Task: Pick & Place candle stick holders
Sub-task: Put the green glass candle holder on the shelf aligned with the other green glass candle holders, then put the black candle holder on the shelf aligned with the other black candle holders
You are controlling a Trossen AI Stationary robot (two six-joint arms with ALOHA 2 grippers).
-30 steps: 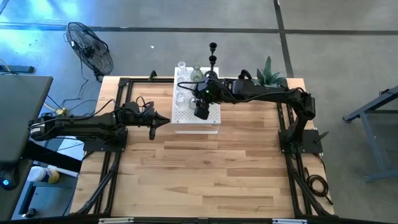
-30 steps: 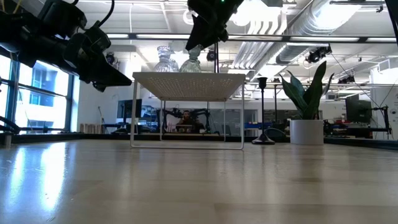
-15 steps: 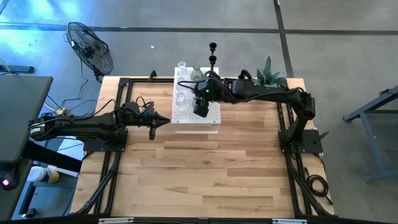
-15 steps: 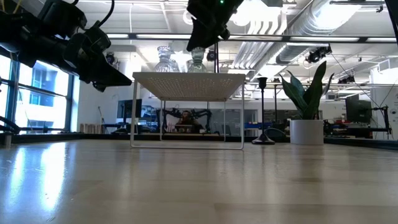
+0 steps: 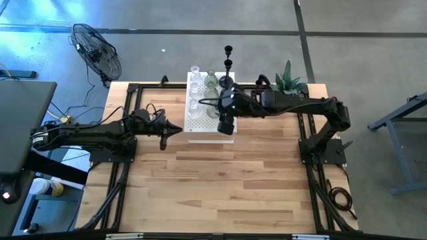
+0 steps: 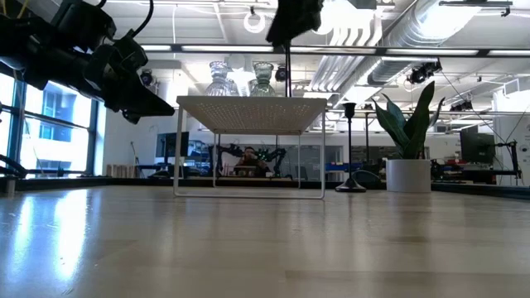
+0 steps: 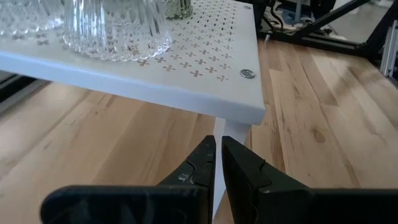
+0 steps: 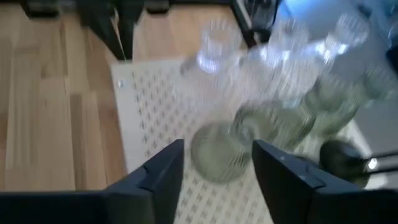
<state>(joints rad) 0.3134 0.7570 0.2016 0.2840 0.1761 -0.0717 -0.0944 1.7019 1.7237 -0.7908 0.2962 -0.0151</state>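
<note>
Right tool [image 8: 214,171] open and empty above the white perforated stand [image 5: 208,120].
Clear [image 5: 194,105] and greenish glass holders [image 6: 262,76] sit on the stand; two black stemmed holders [image 5: 227,65] stand on it too, at the back right. Left tool [image 7: 217,163], fingers together, waits beside the stand.

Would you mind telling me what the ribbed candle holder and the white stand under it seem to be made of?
The ribbed candle holder looks like clear pressed glass, see-through and glinting. The white stand looks like painted sheet metal, matte with punched cross-shaped holes, though that's less certain.
</note>
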